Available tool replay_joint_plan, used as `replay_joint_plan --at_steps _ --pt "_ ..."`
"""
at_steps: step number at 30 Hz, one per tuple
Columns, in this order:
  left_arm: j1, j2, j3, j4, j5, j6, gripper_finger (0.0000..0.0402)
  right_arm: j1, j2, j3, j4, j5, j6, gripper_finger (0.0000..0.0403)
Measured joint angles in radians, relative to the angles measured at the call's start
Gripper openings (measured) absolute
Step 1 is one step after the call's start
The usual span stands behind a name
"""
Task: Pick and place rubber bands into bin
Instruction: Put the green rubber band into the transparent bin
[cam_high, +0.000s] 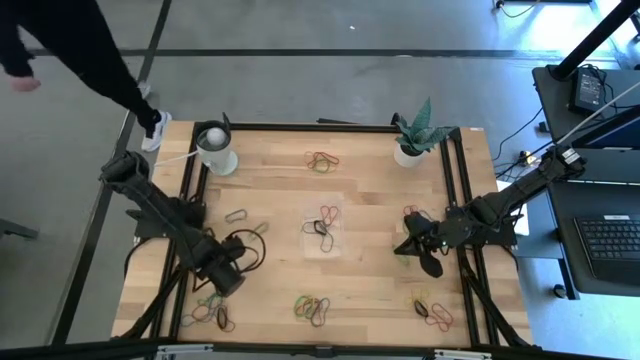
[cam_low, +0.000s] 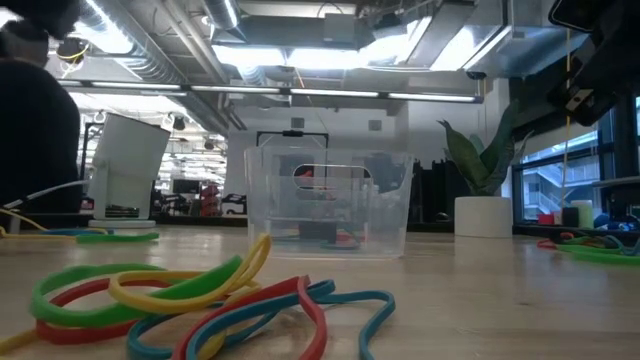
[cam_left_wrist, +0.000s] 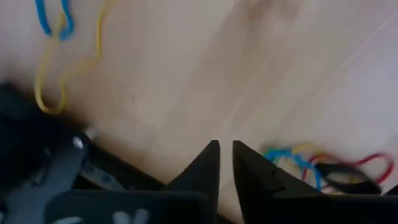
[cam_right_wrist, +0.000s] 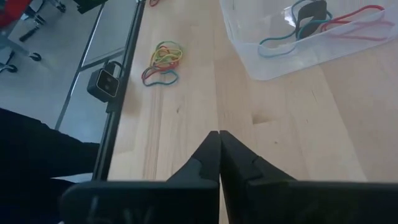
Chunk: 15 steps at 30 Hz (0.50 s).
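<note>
A few bands already lie in the bin (cam_high: 322, 229) at centre frame; most bands (cam_high: 312, 309) are scattered around it (lower edge especially). Left gripper (cam_left_wrist: 225, 149) slightly parted, empty; right gripper (cam_right_wrist: 219, 138) closed, empty.

The high view looks straight down on the whole table (cam_high: 300, 250), with floor and a person (cam_high: 70, 45) beyond its far edge. The low view sits at table-top height just behind a pile of bands (cam_low: 200, 305), facing level across to the bin (cam_low: 328, 203), which the right wrist view also catches from above (cam_right_wrist: 273, 62). The left wrist view hangs close over the wood, facing down on bands (cam_left_wrist: 329, 169) near the table's front left.
</note>
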Motion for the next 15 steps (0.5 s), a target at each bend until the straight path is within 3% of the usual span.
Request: replay_joint_plan --at_steps 7,15 --pt "-0.078 0.001 -0.087 0.098 0.115 -0.103 0.0110 0.000 0.000 0.000 0.000 0.001 0.025 0.0002" --pt "-0.154 0.001 -0.159 0.286 0.179 0.015 0.0122 0.000 0.000 0.000 0.020 0.026 0.065 0.0002"
